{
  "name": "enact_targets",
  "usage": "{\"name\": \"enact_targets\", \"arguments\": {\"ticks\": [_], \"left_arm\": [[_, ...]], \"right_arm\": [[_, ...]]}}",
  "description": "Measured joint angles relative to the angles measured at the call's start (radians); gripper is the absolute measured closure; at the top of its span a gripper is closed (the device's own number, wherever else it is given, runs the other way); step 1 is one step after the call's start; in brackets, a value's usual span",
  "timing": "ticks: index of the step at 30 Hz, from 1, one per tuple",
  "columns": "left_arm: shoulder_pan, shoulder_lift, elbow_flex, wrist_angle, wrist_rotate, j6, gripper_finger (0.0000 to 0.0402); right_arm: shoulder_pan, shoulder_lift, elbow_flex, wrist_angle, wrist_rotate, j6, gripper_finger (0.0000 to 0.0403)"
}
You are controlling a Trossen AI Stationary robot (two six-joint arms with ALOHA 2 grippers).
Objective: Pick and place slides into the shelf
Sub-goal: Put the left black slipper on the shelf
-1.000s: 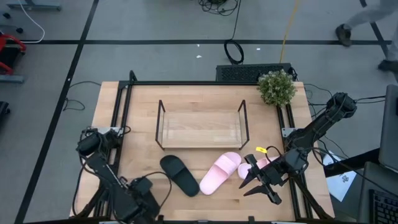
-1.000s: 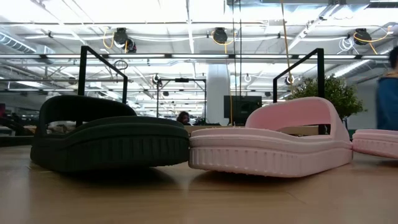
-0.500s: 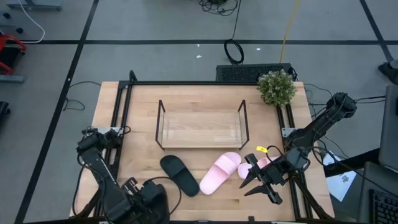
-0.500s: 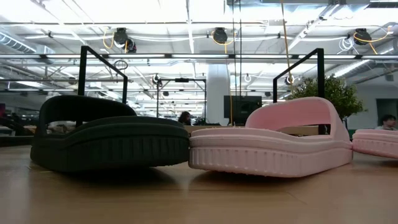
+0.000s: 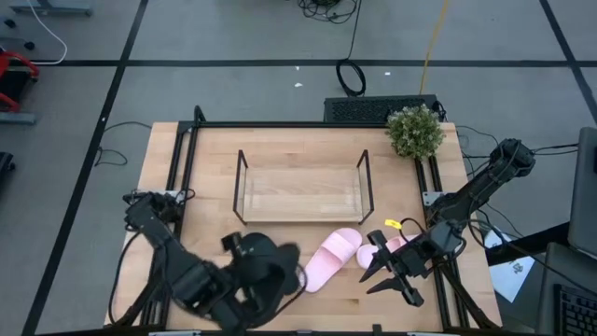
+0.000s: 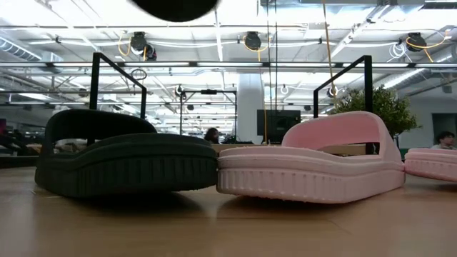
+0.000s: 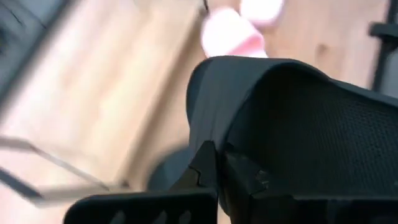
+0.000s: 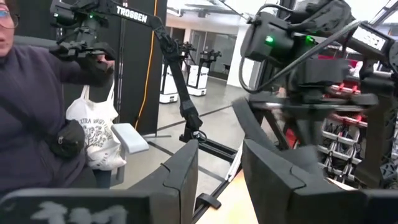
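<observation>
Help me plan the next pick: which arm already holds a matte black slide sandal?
Left. The left claw holds a matte black slide sandal, whose strap fills its wrist view. The right claw sits farther off, beside the pale pink slide sandals.

Slides (image 5: pixel 331 258) before shelf (image 5: pixel 300 194)

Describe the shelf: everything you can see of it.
The shelf is a low rack with a light wooden board base and thin black wire-frame ends rising at both short sides. It stands upright in the middle of the table, behind the slides. Nothing lies on its board, and nothing touches it. In the low view its two black end frames show behind the black slide and the pink slide.
</observation>
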State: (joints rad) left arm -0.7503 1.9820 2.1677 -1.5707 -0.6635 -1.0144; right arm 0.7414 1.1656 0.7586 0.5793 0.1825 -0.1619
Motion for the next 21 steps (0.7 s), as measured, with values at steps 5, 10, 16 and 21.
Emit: {"name": "enact_targets", "arguments": {"ticks": [5, 10, 16, 21], "left_arm": [[0.068, 0.000, 0.009, -0.001, -0.104, 0.212, 0.0402], [0.117, 0.000, 0.003, 0.001, -0.208, 0.377, 0.0402], [0.181, 0.000, -0.024, 0.000, -0.328, 0.460, 0.0402], [0.268, -0.001, -0.077, 0.000, -0.360, 0.476, 0.0402]], "right_arm": [[0.000, 0.000, 0.000, 0.017, 0.000, -0.015, 0.0287], [0.000, 0.000, 0.000, 0.022, 0.001, -0.047, 0.0287], [0.000, 0.000, 0.000, 0.023, 0.005, -0.064, 0.0287], [0.000, 0.000, 0.000, 0.022, 0.005, -0.068, 0.0287]]}}
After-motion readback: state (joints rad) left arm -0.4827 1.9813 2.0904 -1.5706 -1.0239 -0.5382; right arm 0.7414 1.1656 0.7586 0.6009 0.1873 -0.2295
